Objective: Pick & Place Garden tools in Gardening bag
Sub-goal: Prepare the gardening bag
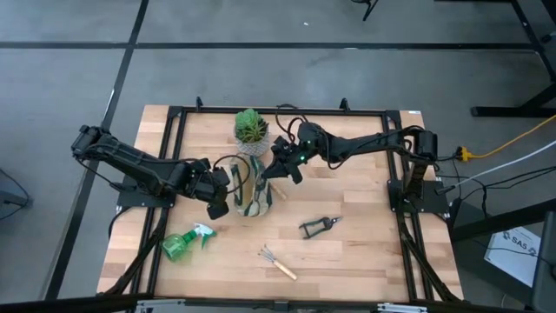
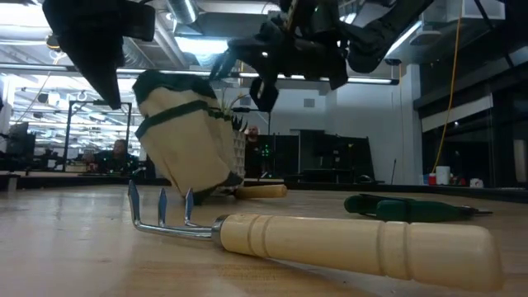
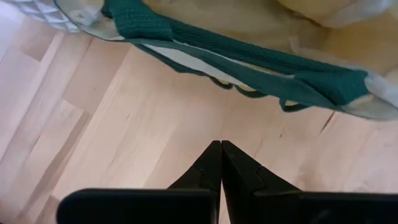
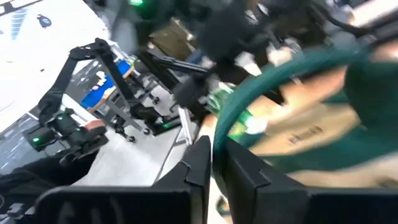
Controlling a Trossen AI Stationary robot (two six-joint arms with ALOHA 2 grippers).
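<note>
High view showed the gardening bag (image 1: 254, 193) near the middle of the tabletop (image 1: 365, 252), just in front of the potted plant (image 1: 251, 130), with both arms converging on it. The left gripper (image 1: 219, 202) sat at the bag's left side, its fingers (image 3: 219, 171) clenched together on nothing, well above bare wood with the bag's green trim close ahead. I judged it was there to steady or prop the bag rather than to carry anything. The right gripper (image 1: 284, 165) reached in from the far right, at the bag's upper edge. In its wrist view a green looped handle (image 4: 273, 81) ran between the narrow-set fingers (image 4: 202, 165); whether they were pinching it or just letting go, I could not tell. Probably it was lifting the handle to keep the mouth open for loading.

From table height the bag leaned over, cream canvas with dark green banding, soft and slumped, so it would likely sag shut without support.

Still outside the bag lay the green spray bottle (image 1: 182, 244) at front left, the wooden-handled mini rake (image 1: 278, 263) at front centre, and the green-handled pruning shears (image 1: 320, 226) between rake and right arm. A wooden handle (image 2: 262, 190) showed on the tabletop by the bag, perhaps the trowel.
</note>
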